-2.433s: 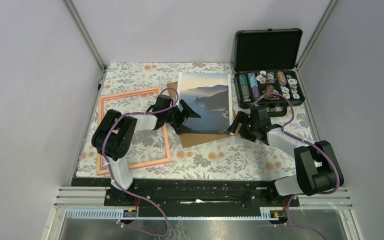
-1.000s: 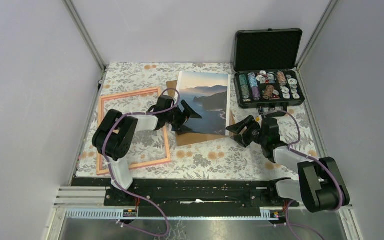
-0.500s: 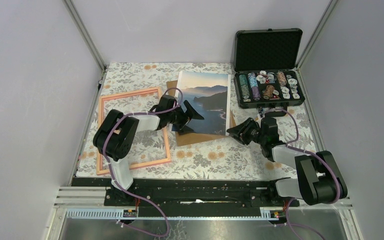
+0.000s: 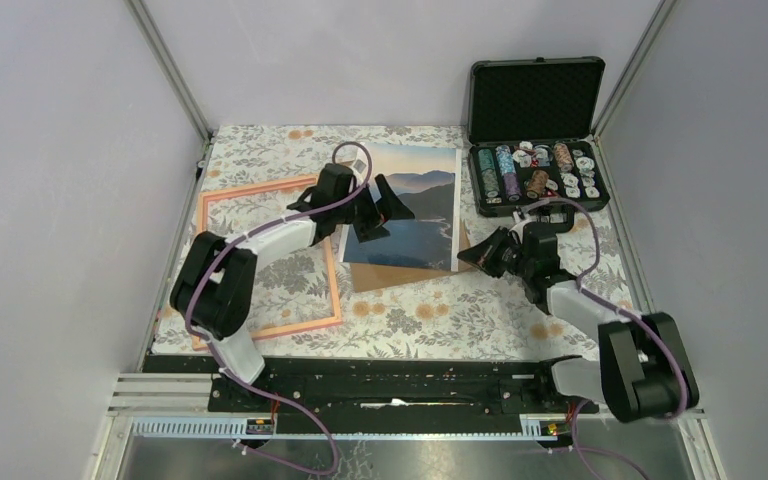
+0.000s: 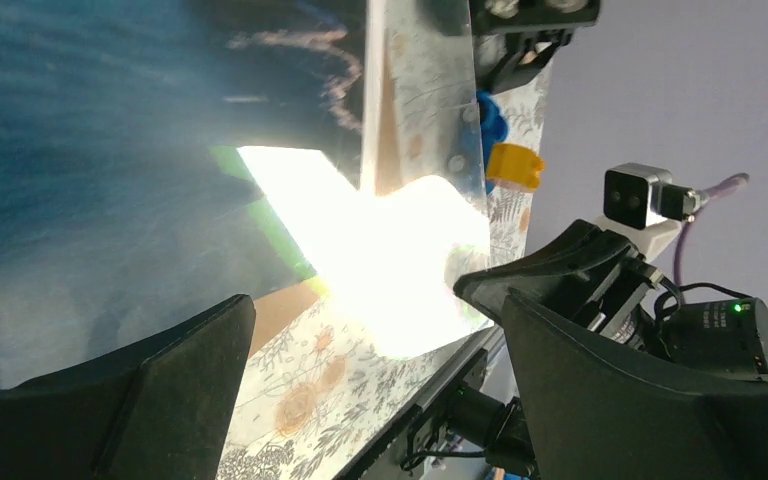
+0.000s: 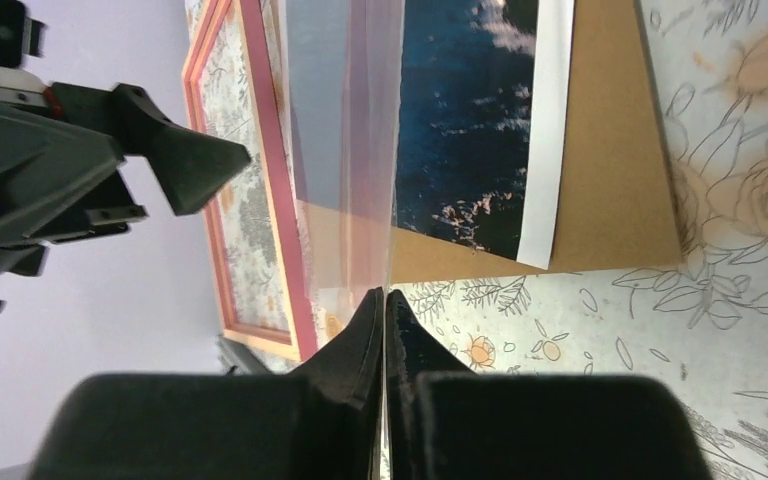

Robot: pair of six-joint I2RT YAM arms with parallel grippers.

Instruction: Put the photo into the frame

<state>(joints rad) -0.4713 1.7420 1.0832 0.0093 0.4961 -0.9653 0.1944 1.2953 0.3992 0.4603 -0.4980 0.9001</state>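
The left gripper [image 4: 385, 215], jaws spread wide, hangs over the left half of the photo [image 4: 425, 200], a print of blue sea and dark cliffs that lies face up on a brown backing board [image 4: 400, 273]. In the left wrist view the print's blue water [image 5: 80, 150] fills the left part of the picture, and the floral tablecloth shows between the two black fingers [image 5: 110, 400], with a hard glare in the middle. Whether either finger touches the paper cannot be told. The pink frame [image 4: 260, 188] lies flat on the floral tablecloth [image 4: 440, 310] behind and to the left of that gripper, under the forearm. Its right rail lies just beside the print's left edge, though contact between them cannot be made out. The right gripper [image 4: 465, 260], fingers pressed together, sits low beside the near right corner of the backing board, its tips aimed at the print. From the right wrist view the shut tips [image 6: 385, 300] face the print's white margin and dark sea [image 6: 460, 120], which lie just ahead and to the right on the board [image 6: 610, 150]. A translucent band [image 6: 345, 150] runs up from the tips, and whether they pinch it cannot be told. The frame's rail [image 6: 270, 200] shows farther left. An open black case [image 4: 535, 100] of poker chips [image 4: 535, 170] stands beyond the right gripper.
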